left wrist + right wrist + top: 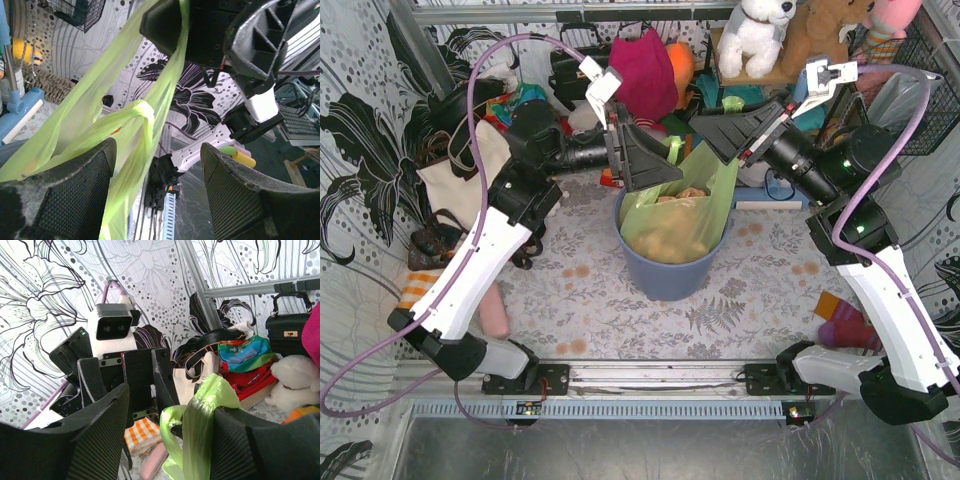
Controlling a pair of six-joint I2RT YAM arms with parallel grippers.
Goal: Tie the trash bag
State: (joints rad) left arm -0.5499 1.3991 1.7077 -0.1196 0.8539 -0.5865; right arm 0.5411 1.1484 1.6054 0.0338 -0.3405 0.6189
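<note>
- The trash bag (672,225) drops into the bin (665,275), so its lower part is hidden.
- In the left wrist view, its green strips run off the top and bottom edges.
- The right gripper (171,399) has both fingers cut off by the bottom edge of its own view.

Right gripper (170,410): jaws wide apart, textured pads in foreground | trash bag (202,405): twisted green strand rises between them, touching the pad at picture right | left gripper (127,380): faces the lens beyond, white camera housing (112,327) above | background: floral wall (45,285), black handbag (292,327), white plush toy (297,382), orange-checked cloth (142,435).
</note>
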